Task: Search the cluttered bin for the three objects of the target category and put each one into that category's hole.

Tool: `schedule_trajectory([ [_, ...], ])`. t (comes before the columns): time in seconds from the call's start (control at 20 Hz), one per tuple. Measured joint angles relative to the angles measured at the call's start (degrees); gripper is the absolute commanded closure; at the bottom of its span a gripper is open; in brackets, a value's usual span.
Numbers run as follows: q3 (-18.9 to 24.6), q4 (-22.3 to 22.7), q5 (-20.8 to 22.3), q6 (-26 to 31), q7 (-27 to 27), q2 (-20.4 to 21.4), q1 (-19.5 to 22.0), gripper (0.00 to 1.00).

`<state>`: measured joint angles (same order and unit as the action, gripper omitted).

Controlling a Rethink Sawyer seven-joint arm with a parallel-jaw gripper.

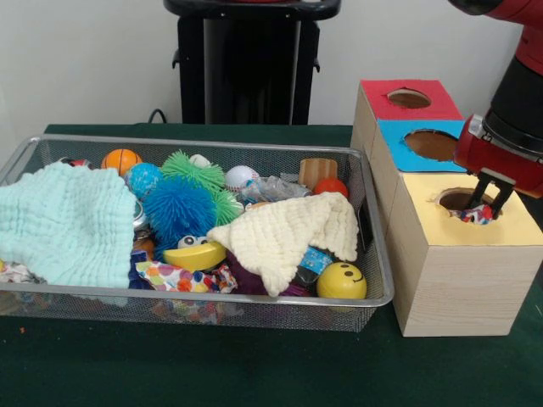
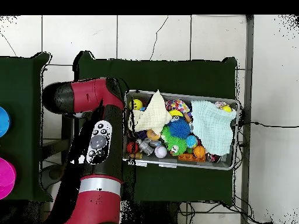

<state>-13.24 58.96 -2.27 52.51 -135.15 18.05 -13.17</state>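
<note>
My gripper [image 1: 484, 206] hangs over the round hole [image 1: 458, 198] in the yellow top of the pale wooden box. Its fingers are shut on a dotted red, blue and white fabric piece [image 1: 478, 216] that sits at the hole's mouth. Another printed fabric piece [image 1: 180, 278] lies at the front of the silver wire mesh bin [image 1: 212, 294], left of the cream cloth. It also shows in the overhead view [image 2: 177, 106] near the bin's far rim [image 2: 181, 94]. In the overhead view my arm [image 2: 99, 146] hides the gripper and the boxes.
Blue-topped [image 1: 431, 145] and red-topped [image 1: 409, 98] holes lie behind the yellow one. The bin holds a mint-green cloth [image 1: 59, 222], a cream cloth [image 1: 284, 233], a blue spiky ball [image 1: 176, 210], a green spiky ball [image 1: 193, 170], an orange ball [image 1: 121, 160] and a yellow smiley ball [image 1: 341, 281].
</note>
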Motion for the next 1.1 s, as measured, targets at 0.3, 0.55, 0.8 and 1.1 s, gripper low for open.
schedule_trajectory([
  [0.3,0.0,0.0,0.1,0.0,0.0,0.0,0.0,1.0],
  [0.55,0.0,0.0,0.2,0.4,0.0,0.1,0.0,1.0],
  [0.8,0.0,0.0,0.4,1.7,0.0,0.6,0.0,1.0],
  [1.1,-0.1,0.0,0.7,3.1,0.0,1.7,0.0,0.0],
])
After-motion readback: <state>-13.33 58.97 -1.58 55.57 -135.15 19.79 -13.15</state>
